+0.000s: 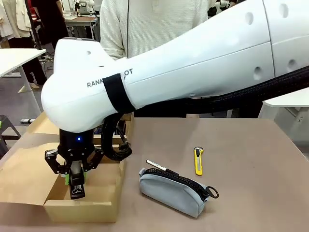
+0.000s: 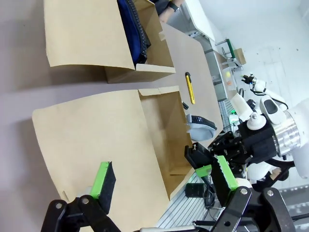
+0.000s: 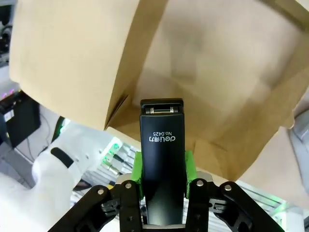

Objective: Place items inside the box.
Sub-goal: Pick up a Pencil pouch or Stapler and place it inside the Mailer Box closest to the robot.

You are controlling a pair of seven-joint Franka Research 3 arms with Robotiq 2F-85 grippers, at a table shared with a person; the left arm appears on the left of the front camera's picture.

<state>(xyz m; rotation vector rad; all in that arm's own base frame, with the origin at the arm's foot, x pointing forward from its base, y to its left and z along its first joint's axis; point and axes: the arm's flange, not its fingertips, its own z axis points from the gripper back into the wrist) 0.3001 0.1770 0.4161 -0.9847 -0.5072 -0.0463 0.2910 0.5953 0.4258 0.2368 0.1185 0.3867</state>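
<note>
As seen from the robot's side of the table: the right arm is stretched across to the left half, and a person (image 1: 149,24) in a pale ribbed top is stood at the far edge.
Staplers counted: one, a black stapler (image 3: 161,140), printed "deli No.0425".
Knives counted: one, a yellow utility knife (image 1: 198,161), laid alone right of the table's middle, well apart from both boxes.
Markers counted: one, a white marker (image 1: 157,165), laid just beside the far side of the grey pouch.
Pouches counted: two. The grey zippered pouch (image 1: 174,191) is set near the near edge, about midway along it, zip uppermost. The dark blue pouch (image 2: 133,29) is lodged inside the smaller box.
Boxes counted: two, both open. The larger box (image 1: 82,210) is placed at the near left corner, its flap lid folded out to the left. The smaller box (image 2: 140,72) is set farther along the left edge.
Right gripper (image 3: 162,162): narrowed onto the black stapler, which is pinched by its flanks between the green pads (image 3: 137,169). The stapler is held upright, nose down, over the larger box's opening, its lower end about level with the rim. Contact with the box floor cannot be told.
Left gripper (image 2: 149,159): jaws spread wide, nothing held, nothing touched. It is hung above the larger box's open flap.
</note>
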